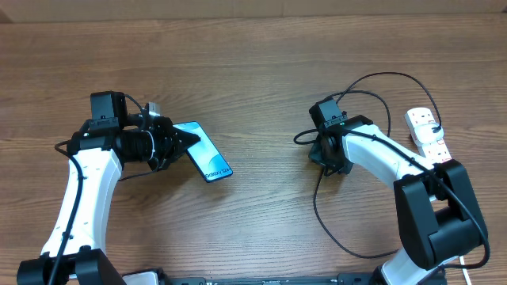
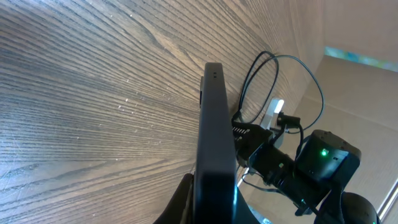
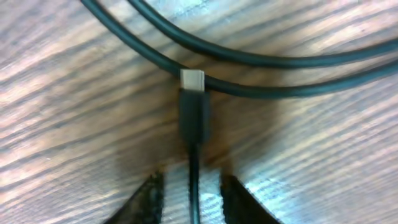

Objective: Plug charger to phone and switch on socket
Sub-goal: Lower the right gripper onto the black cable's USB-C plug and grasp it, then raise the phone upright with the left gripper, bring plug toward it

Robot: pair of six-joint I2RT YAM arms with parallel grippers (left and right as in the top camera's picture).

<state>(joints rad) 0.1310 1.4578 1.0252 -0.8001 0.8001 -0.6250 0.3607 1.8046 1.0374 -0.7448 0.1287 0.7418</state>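
The phone point(image 1: 208, 155), with a light blue-teal screen, lies left of centre; my left gripper point(image 1: 181, 141) is shut on its near end. In the left wrist view the phone point(image 2: 214, 143) shows edge-on between the fingers point(image 2: 211, 214). The charger's thin black cable point(image 1: 315, 202) loops across the right side. My right gripper point(image 1: 329, 162) is low over it. In the right wrist view the metal-tipped plug point(image 3: 192, 81) lies on the wood with its tip at a cable strand. Its cable runs between my open fingers point(image 3: 194, 202) without touching them. The white socket point(image 1: 426, 128) lies at the far right.
The wooden table point(image 1: 253, 71) fills the view. Cable loops point(image 1: 380, 87) arc behind my right arm toward the socket. My right arm point(image 2: 311, 168) shows beyond the phone in the left wrist view.
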